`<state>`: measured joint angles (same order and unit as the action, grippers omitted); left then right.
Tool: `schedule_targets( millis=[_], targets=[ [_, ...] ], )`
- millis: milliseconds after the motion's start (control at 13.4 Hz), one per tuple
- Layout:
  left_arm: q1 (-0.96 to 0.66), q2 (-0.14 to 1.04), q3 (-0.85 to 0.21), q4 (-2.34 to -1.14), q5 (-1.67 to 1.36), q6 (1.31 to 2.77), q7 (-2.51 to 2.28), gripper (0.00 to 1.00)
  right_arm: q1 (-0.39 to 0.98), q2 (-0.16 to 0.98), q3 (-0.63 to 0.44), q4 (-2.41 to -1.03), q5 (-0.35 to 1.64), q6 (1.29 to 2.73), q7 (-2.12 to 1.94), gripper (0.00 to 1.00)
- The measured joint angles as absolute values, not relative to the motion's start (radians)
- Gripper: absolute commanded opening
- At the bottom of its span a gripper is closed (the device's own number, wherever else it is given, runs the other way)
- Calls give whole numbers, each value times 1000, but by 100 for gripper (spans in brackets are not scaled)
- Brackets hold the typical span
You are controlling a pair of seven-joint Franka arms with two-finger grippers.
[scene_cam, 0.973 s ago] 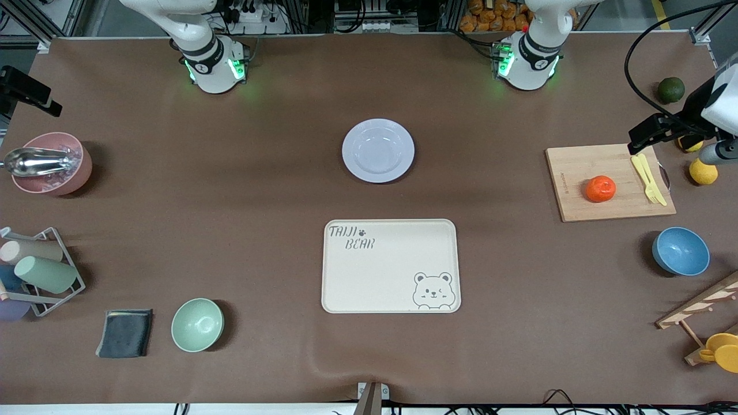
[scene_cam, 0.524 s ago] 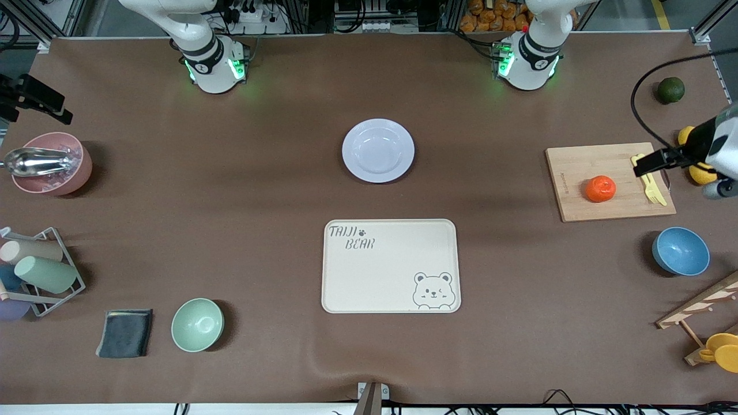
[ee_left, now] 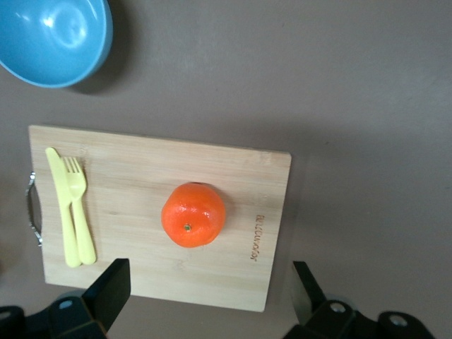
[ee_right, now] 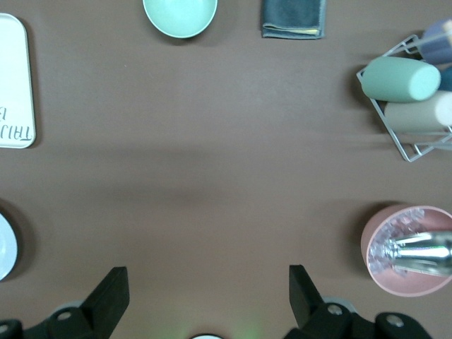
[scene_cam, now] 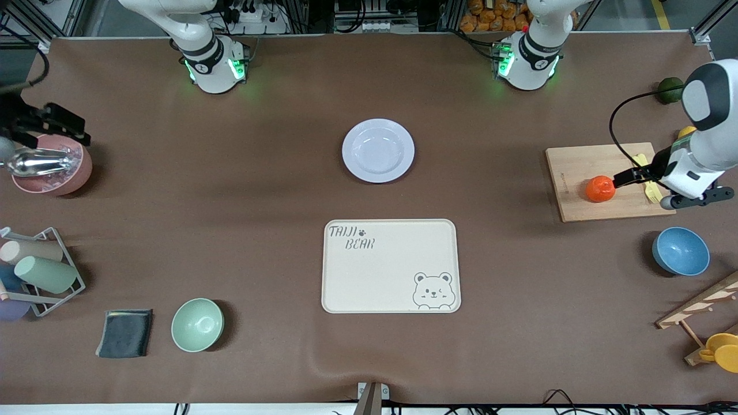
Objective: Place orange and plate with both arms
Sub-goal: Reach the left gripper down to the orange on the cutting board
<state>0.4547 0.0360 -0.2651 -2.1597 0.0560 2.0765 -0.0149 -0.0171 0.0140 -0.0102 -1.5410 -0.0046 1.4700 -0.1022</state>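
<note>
Brown cloth is covering the table, on which are lying: one orange, sitting on one bamboo cutting board toward the left arm's end; one lavender-white plate, resting bare at mid-table, farther from the front camera than one beige bear tray. Three bowls are showing: one blue bowl nearer the camera than the board, one green bowl beside one folded grey cloth, and one pink bowl holding a metal scoop and what looks like ice. One yellow plastic knife-and-fork pair is lying on the board beside the orange, apart from it. One wire rack is holding cups lying on their sides; two are plain to see, others are being cut off by the edge. One dark green fruit is being partly covered by the left arm, and a yellow fruit is barely peeking out past it. One wooden stand is being cropped at the corner. The left gripper is hanging over the board with its fingers spread wide and empty, the orange showing between them in the left wrist view. The right gripper is hanging beside the pink bowl, likewise spread wide and holding nothing.
</note>
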Motion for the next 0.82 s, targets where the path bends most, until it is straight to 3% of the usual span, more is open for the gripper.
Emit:
schedule_targets(
  millis=[299,824],
  targets=[
    [473,49,-266,-2292,98,2237,-4,100,8,70,-9,-1583,3,1483,-111,100],
    [529,177,-265,-2309,177,2322,-1,100,-14,69,-22,-1708,71,1485,-184,100]
  ],
)
